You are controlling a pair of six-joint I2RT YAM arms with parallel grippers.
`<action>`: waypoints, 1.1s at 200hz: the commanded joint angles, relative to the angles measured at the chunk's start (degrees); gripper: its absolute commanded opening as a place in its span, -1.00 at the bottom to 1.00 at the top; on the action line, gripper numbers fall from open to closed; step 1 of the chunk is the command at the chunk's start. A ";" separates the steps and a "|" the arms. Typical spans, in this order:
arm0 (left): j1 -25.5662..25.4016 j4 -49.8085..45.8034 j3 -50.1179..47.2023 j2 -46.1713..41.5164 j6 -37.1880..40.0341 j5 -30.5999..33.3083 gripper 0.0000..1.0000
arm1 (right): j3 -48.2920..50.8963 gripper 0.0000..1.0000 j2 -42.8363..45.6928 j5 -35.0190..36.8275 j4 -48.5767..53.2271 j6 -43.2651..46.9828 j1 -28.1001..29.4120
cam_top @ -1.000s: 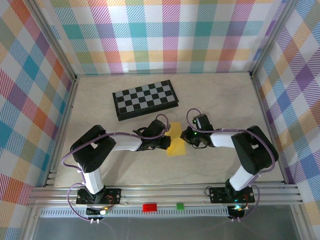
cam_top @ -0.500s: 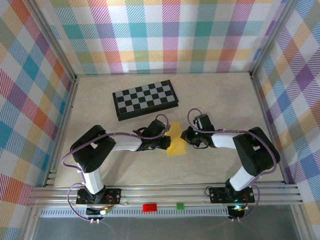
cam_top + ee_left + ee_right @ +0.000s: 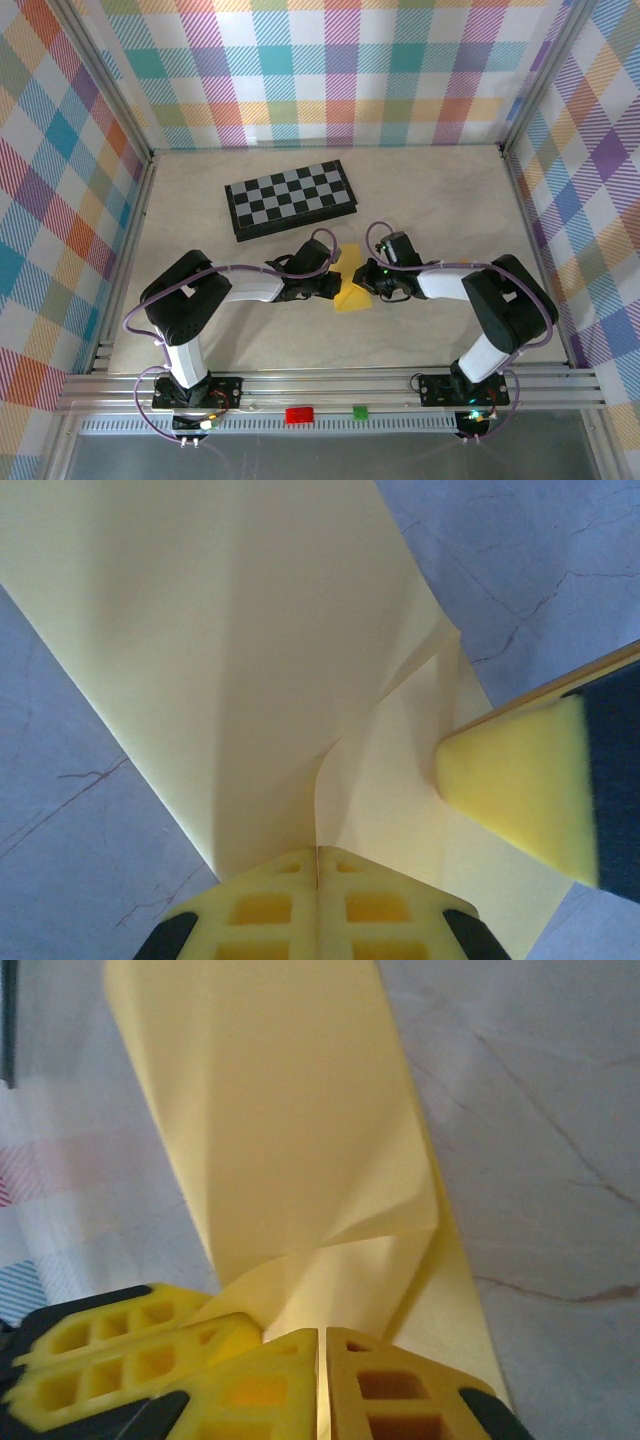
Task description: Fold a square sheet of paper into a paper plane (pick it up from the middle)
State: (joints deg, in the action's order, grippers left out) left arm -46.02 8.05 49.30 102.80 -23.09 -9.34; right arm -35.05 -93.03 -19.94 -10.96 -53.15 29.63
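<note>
The yellow square sheet of paper (image 3: 352,296) lies folded on the table between my two grippers, with one flap raised off the layer beneath (image 3: 250,640) (image 3: 290,1130). My left gripper (image 3: 336,287) (image 3: 318,855) is shut, and a crease edge of the sheet runs into the seam of its jaws. From the other side my right gripper (image 3: 369,282) (image 3: 320,1338) is slightly open at the sheet's edge, a thin strip of paper showing between its fingers. Its yellow fingertip (image 3: 515,790) presses close to the raised flap. The paper plane is out of view.
A black-and-grey chessboard (image 3: 290,198) lies behind the grippers towards the back left. Bare tabletop (image 3: 450,200) stretches to the right and in front, bounded by checked walls and the metal rail (image 3: 330,385) along the near edge.
My right gripper has slid left towards the left gripper, and the paper between them has buckled upwards. The left gripper has stayed in place.
</note>
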 commanded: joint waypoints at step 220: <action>0.17 -6.55 -0.09 2.22 1.03 0.64 -1.00 | 0.27 -0.73 2.08 -0.54 -0.61 -0.36 0.08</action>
State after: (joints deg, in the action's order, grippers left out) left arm -46.02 7.68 49.45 102.83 -23.05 -9.37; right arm -35.46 -91.53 -20.01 -10.35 -53.12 29.63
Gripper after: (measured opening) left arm 0.048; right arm 0.138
